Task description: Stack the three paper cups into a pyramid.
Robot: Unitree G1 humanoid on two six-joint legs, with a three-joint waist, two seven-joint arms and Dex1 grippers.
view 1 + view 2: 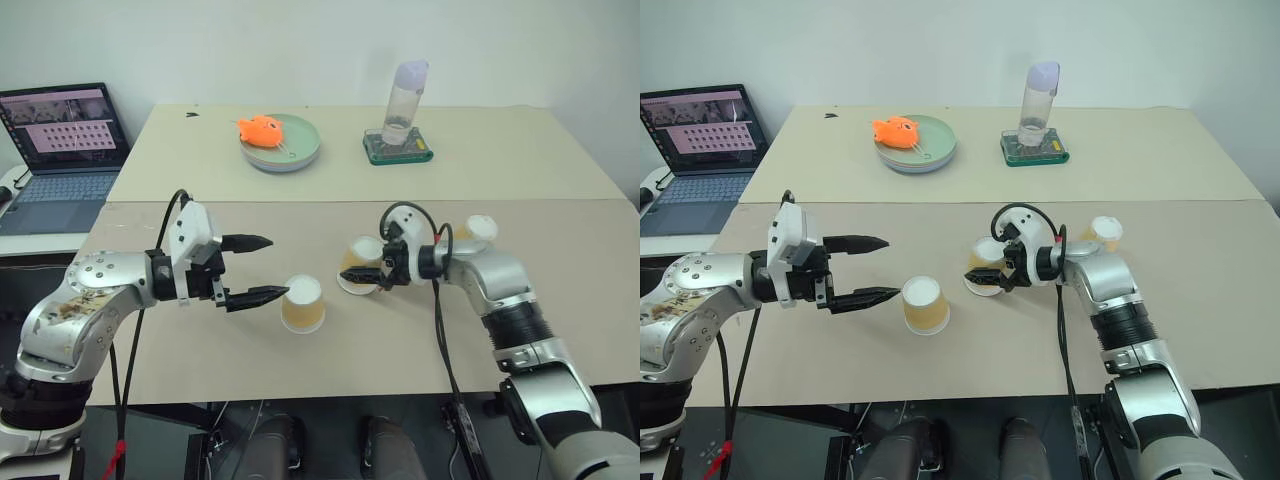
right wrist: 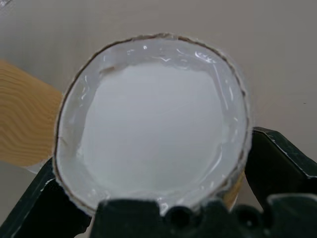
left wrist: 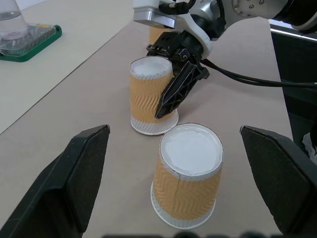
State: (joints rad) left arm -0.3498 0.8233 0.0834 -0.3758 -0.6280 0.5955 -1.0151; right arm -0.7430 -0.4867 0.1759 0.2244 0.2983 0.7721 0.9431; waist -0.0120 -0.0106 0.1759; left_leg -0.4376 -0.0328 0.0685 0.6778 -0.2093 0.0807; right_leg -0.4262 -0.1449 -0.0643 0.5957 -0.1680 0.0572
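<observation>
My right pincer sits spread around the middle cup, left pincer gaping beside the nearer cup, third cup past my right wrist on the bench; they look featherlight and crushable, so I'd pinch the corrugated sidewall gently.

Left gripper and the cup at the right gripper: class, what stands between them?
Another upside-down paper cup stands between the left gripper and the cup at the right gripper, clearest in the left wrist view.

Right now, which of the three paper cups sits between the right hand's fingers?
The middle cup, straddled by the right hand; the others stand free at front-left and far right.
</observation>
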